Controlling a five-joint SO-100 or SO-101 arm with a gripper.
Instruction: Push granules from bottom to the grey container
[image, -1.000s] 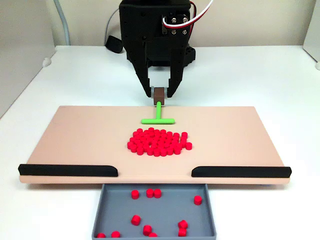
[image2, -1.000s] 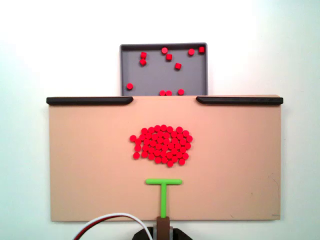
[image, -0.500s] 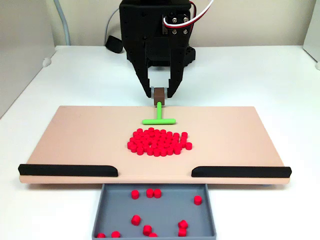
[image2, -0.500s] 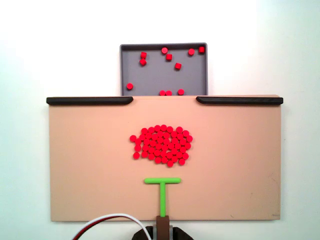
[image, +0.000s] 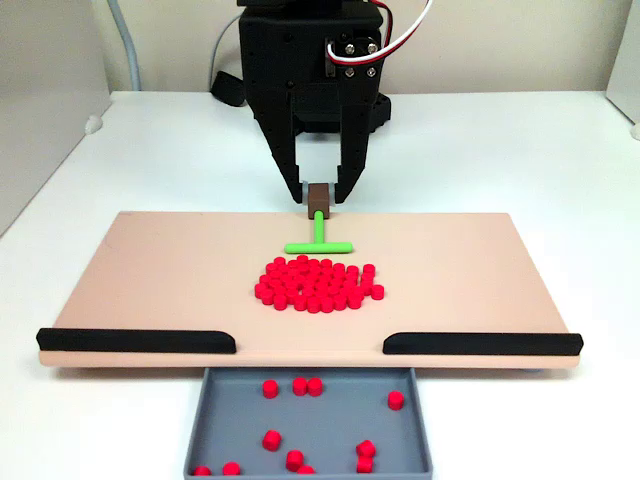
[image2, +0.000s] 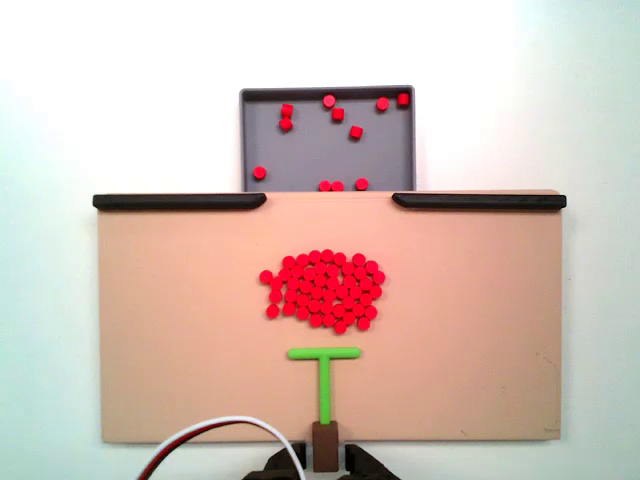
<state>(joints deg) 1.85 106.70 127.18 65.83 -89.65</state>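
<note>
My arm reaches down from the far side in a fixed view. The end effector (image: 320, 193) points downward, its two black fingers (image: 293, 170) clamped on a small brown block (image: 319, 197).

grey container (image: 210, 420) cropped (bottom), arm top

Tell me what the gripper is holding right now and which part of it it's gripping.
The gripper holds the green T-shaped stick by the brown block at the end of its stem, opposite the crossbar that faces the granules.
</note>
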